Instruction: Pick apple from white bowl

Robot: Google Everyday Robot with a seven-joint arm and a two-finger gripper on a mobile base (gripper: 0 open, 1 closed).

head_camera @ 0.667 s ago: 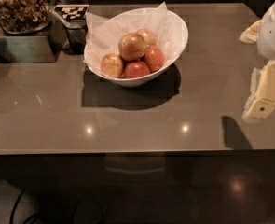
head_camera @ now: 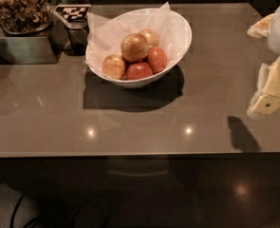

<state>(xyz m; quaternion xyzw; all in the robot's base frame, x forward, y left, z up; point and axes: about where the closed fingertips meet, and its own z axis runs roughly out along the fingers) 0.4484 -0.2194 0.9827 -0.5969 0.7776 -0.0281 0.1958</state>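
The white bowl (head_camera: 180, 30) sits on the grey table, lined with crinkled white paper. The apple (head_camera: 134, 47), golden-yellow with a brownish blush, lies on top of the pile in it. Around it lie two darker red apples (head_camera: 156, 59) (head_camera: 139, 71), a smaller pale orange-yellow apple (head_camera: 114, 66) and another partly hidden behind (head_camera: 150, 36). My gripper (head_camera: 267, 101) hangs at the right edge of the camera view, well to the right of the bowl and above the table.
A dark container of brown nuts (head_camera: 18, 8) stands at the back left on a metal box (head_camera: 21, 49). A black-and-white marker tag (head_camera: 72, 12) stands just left of the bowl. The table's front edge (head_camera: 139, 153) runs across the lower middle.
The view has not moved, so the bowl and apples look the same size. The gripper stays at the right edge, away from the bowl.
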